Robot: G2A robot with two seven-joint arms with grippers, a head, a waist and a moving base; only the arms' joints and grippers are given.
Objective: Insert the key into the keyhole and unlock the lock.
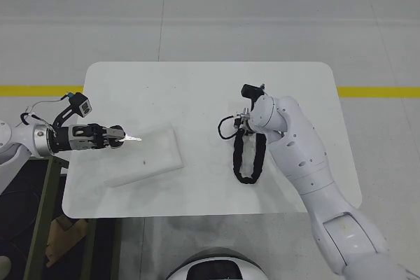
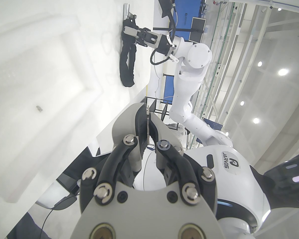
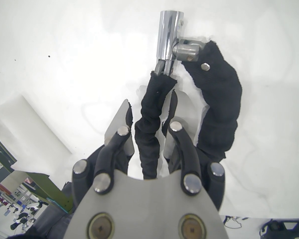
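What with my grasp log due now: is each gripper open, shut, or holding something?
Left gripper: shut on the key.
Right gripper: astride the lock cable; open, not gripping it.

- I see a white table (image 1: 196,77) with rounded corners, standing on a pale grey floor (image 1: 196,28).
- A shallow white foam tray (image 1: 154,157) lies on the table's left half, at a slant to the table's edges.
- A small dark speck (image 1: 144,162) sits inside the tray.
- A yellow line (image 1: 28,90) crosses the floor behind the table.
- Beside the table's left edge stands a dark green metal frame (image 1: 45,210), with brown cardboard (image 1: 59,238) on the floor under it.
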